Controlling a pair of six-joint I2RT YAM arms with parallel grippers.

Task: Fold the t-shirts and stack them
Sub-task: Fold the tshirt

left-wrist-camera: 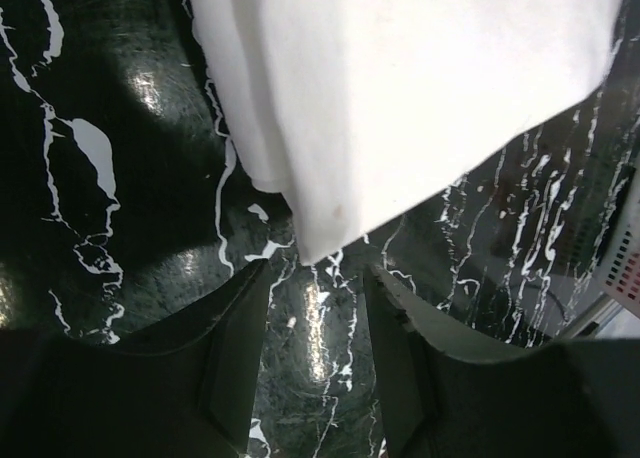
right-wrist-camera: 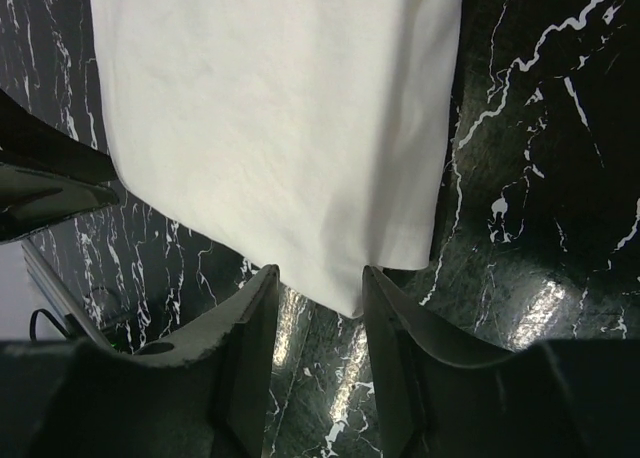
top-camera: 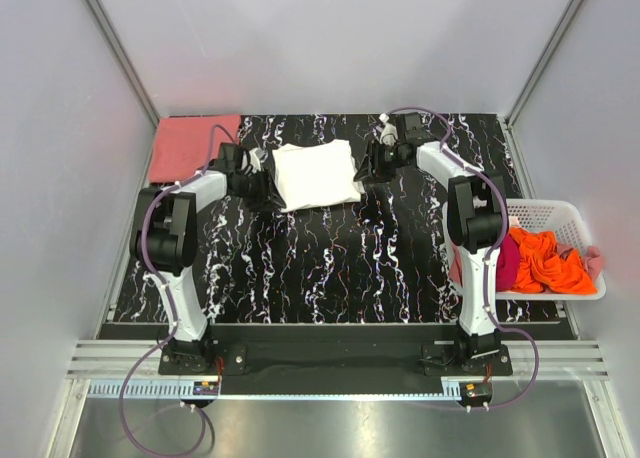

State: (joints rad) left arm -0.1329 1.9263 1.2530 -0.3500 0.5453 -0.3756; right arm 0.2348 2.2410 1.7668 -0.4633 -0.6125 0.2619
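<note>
A folded cream-white t-shirt (top-camera: 316, 174) lies flat at the back middle of the black marbled table. My left gripper (top-camera: 262, 184) is open at its left edge; in the left wrist view (left-wrist-camera: 316, 278) the shirt's corner (left-wrist-camera: 400, 98) lies just ahead of the fingers, untouched. My right gripper (top-camera: 366, 166) is open at the shirt's right edge; in the right wrist view (right-wrist-camera: 318, 278) the shirt's corner (right-wrist-camera: 280, 128) reaches between the fingertips. A folded salmon-pink t-shirt (top-camera: 190, 146) lies at the back left. Orange (top-camera: 548, 260) and magenta (top-camera: 507, 263) shirts lie in the basket.
A white slatted plastic basket (top-camera: 560, 214) stands at the table's right edge beside the right arm. Grey walls enclose the back and sides. The table's near half is bare black marble (top-camera: 330, 268).
</note>
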